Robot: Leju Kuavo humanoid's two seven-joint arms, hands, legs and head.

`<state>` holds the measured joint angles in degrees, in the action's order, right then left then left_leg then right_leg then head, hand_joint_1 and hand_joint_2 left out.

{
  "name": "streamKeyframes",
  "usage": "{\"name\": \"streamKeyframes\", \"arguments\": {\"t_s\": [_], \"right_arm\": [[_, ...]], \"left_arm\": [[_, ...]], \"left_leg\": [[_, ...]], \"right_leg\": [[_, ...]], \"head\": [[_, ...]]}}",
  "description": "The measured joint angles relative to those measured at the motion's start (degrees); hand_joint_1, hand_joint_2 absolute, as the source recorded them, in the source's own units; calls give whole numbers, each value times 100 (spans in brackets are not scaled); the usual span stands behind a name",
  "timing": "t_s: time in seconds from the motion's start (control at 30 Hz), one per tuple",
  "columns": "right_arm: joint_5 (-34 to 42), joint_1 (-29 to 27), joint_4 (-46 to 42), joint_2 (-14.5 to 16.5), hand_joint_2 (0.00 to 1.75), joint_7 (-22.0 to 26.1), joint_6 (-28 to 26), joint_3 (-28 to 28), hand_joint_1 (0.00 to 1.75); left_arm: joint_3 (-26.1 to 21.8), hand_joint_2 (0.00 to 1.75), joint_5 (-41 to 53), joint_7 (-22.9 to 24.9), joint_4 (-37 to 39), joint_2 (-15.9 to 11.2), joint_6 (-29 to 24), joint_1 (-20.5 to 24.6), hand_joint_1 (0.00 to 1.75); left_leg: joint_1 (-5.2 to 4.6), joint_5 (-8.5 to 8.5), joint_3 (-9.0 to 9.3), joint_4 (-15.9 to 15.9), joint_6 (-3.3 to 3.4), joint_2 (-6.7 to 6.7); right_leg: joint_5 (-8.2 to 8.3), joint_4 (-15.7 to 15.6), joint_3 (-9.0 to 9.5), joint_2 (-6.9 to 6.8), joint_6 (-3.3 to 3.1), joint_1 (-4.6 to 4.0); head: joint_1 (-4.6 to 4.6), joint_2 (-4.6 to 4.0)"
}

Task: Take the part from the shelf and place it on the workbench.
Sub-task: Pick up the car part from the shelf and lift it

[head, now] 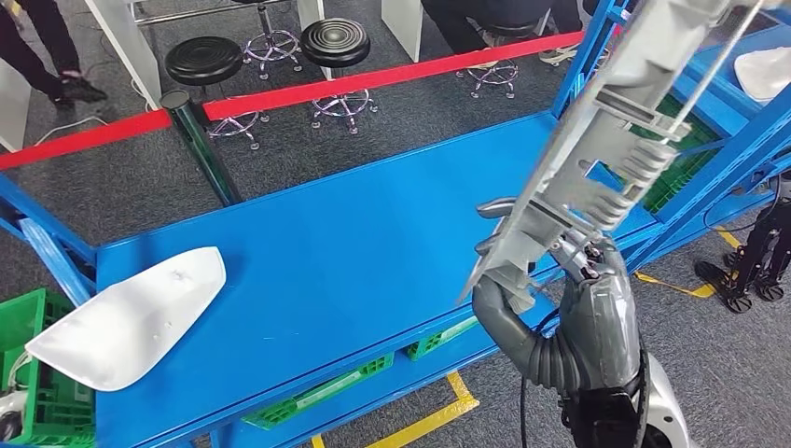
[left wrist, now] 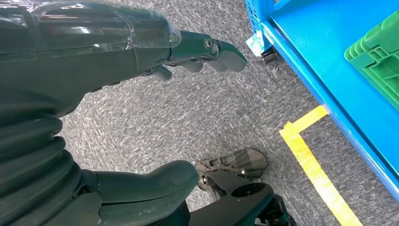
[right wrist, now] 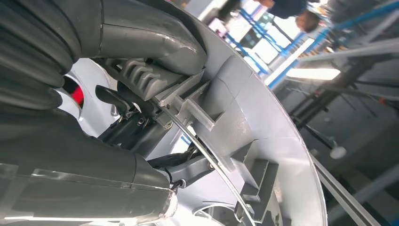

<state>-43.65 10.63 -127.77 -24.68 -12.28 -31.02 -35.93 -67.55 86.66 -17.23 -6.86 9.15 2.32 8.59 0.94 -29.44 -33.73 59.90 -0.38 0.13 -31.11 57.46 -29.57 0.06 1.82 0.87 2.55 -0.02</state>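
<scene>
The right hand (head: 569, 308) grips the part (head: 606, 140), a long light-grey moulded plastic piece with ribs and brackets on its inner face, near its lower end. The part rises steeply from the hand toward the upper right of the head view, tilted and held clear above the near right portion of the workbench (head: 373, 243), a blue flat surface; no contact between part and surface is visible. In the right wrist view the thumb (right wrist: 141, 37) presses on one side of the part (right wrist: 263, 141) and the darker fingers (right wrist: 84, 188) close on the other, with the ribbed inner face of the part turned to the camera. A second part (head: 131, 322), white and smooth, lies at the near left corner of the workbench, overhanging its edge above a green crate (head: 37, 392). Another white piece (head: 765, 70) rests on the blue shelf (head: 718, 103) at the far right. A red barrier tape (head: 373, 79) on a dark post (head: 196, 140) runs behind the workbench, with black stools (head: 270, 51) beyond it. The left hand (left wrist: 141, 61) hangs above grey carpet beside the blue frame, fingers spread apart from the thumb and holding nothing; a yellow floor line (left wrist: 315, 169) runs alongside.
</scene>
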Motion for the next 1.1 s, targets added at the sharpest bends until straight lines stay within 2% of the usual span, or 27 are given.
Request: {"name": "streamKeyframes", "arguments": {"t_s": [0.37, 0.5, 0.6, 0.63, 0.67, 0.77, 0.8, 0.83, 0.87, 0.9, 0.97, 1.0, 1.1], "right_arm": [[-214, -444, -112, 355, 175, 307, -548, -50, 175], [-149, -643, -74, 493, 175, 480, -804, -55, 175], [-101, -721, -50, 576, 175, 607, -852, -51, 175], [-76, -748, -38, 608, 175, 670, -858, -42, 175], [-46, -775, -20, 645, 175, 745, -866, -29, 175], [97, -885, 52, 777, 175, 1036, -890, 37, 175], [160, -930, 75, 823, 175, 1142, -897, 61, 175], [217, -970, 96, 867, 175, 1239, -902, 81, 175], [260, -1000, 113, 912, 175, 1310, -905, 98, 175], [285, -1025, 128, 956, 175, 1361, -907, 113, 175], [302, -1066, 148, 1033, 175, 1434, -909, 148, 175], [304, -1084, 153, 1064, 175, 1462, -909, 168, 175], [297, -1123, 160, 1139, 175, 1511, -909, 211, 175]], "left_arm": [[-103, 175, 38, 201, 1, -76, -43, 4, 0], [-130, 175, 102, 316, 6, -193, -27, 7, 0], [-174, 175, 119, 283, 7, -274, -47, 14, 0], [-192, 175, 123, 230, 7, -295, -62, 20, 0], [-206, 175, 128, 165, 7, -313, -77, 28, 0], [-237, 175, 154, 24, 7, -355, -104, 45, 0], [-247, 175, 168, 2, 7, -366, -117, 45, 0], [-256, 175, 185, -14, 7, -373, -131, 45, 0], [-261, 175, 208, -22, 8, -376, -139, 48, 0], [-264, 175, 234, -26, 10, -378, -144, 53, 0], [-273, 175, 282, -16, 14, -379, -144, 65, 0], [-282, 175, 297, -7, 15, -381, -145, 67, 0], [-328, 175, 314, 10, 15, -398, -148, 67, 0]], "left_leg": [[-12, -11, 0, 7, 10, -6], [-49, -28, -1, 17, 44, -7], [-54, 24, 19, -47, 117, -4], [-43, 59, 36, -96, 150, -2], [-29, 87, 52, -144, 176, 1], [-32, 111, 66, -179, 201, 3], [-37, 111, 67, -177, 201, 3], [-40, 112, 68, -175, 198, 2], [-40, 113, 70, -172, 192, -2], [-40, 114, 71, -168, 178, -8], [-52, 128, 55, -157, 117, -22], [-57, 144, 42, -152, 76, -27], [-46, 181, 7, -150, -48, -22]], "right_leg": [[3, -8, 0, -1, 7, 7], [9, -19, 1, 0, 34, 38], [12, -30, 7, 7, 87, 59], [-53, 33, -18, 10, 99, 60], [-185, 197, -85, 12, 102, 59], [-702, 1201, -514, 11, 119, 66], [-741, 1433, -617, 10, 127, 68], [-663, 1471, -637, 9, 130, 71], [-478, 1285, -556, 6, 126, 74], [-247, 927, -394, 2, 115, 77], [26, 240, -63, 3, 67, 60], [62, 54, 17, 7, 38, 48], [100, -23, -14, 1, -71, 31]], "head": [[-4, 0], [-18, 0], [-32, 0], [-22, 0], [0, 0], [80, 0], [96, 0], [110, 0], [128, 0], [146, 0], [175, 0], [178, 0], [146, 0]]}}
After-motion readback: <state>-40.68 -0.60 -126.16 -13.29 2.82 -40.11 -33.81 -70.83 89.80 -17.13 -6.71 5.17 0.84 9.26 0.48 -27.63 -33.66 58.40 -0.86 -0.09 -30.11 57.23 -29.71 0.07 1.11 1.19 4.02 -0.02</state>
